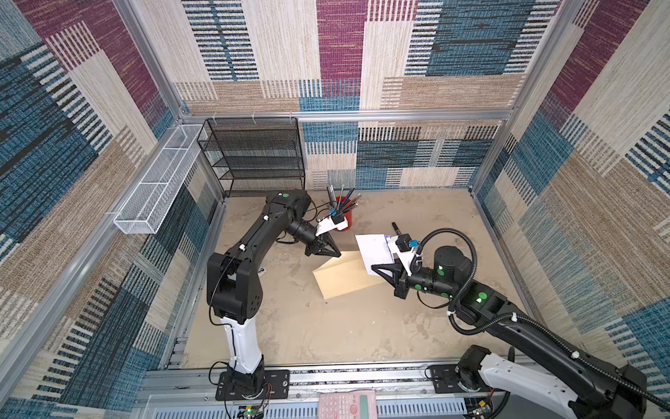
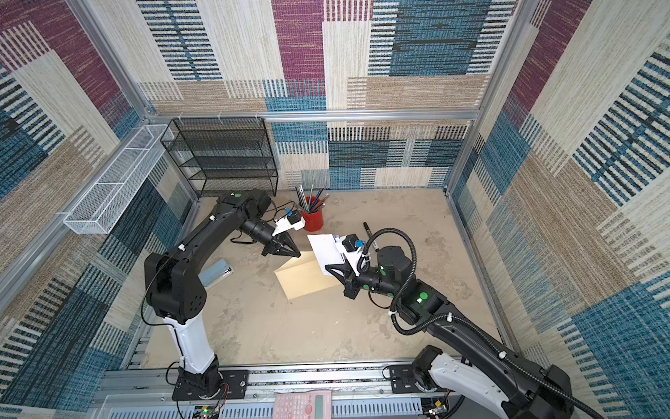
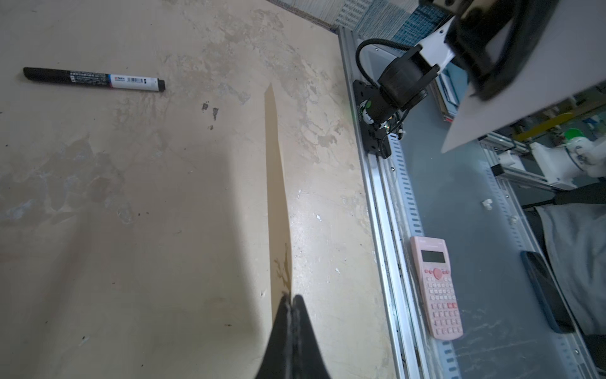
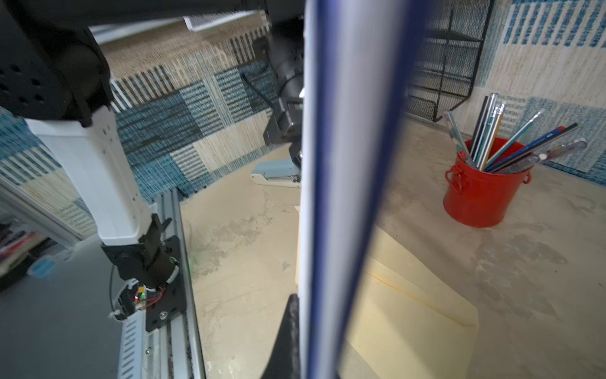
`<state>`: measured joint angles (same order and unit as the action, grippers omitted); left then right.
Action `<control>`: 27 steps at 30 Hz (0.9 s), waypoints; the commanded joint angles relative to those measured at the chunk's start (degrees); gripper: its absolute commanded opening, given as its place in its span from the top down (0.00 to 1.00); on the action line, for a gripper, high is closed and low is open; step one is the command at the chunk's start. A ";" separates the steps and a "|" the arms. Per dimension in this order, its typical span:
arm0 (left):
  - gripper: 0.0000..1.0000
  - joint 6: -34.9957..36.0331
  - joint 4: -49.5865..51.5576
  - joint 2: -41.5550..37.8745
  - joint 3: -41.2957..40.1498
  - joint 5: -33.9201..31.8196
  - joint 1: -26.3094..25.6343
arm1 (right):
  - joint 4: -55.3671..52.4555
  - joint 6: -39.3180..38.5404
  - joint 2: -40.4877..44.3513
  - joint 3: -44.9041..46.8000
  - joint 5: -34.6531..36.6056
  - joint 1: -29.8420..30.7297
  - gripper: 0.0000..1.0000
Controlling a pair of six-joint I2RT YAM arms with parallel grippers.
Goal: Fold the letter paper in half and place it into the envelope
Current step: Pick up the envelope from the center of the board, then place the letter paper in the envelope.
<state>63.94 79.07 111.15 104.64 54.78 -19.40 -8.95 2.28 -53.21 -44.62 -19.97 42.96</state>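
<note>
A: Right wrist view?
B: Close-up letter paper (image 4: 344, 164) blurred, hides most of right tool (image 4: 296, 302).
A: And the envelope (image 4: 410, 311)?
B: Cropped at frame edge there. Also calculator (image 1: 346, 404) cropped in both top views.

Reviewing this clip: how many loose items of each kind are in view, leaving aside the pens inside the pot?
letter paper: 1
envelope: 1
marker: 1
stapler: 1
red pen pot: 1
pink calculator: 1
Total: 6
</note>
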 commanded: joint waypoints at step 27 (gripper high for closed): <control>1.00 5.66 6.54 0.22 4.97 -0.47 -1.54 | -7.45 -43.24 -11.63 -12.40 12.58 1.76 1.00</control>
<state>71.46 86.13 111.39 109.93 54.68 -20.80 -17.74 -35.90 -64.01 -55.53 -0.93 45.84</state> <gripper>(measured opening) 0.049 0.049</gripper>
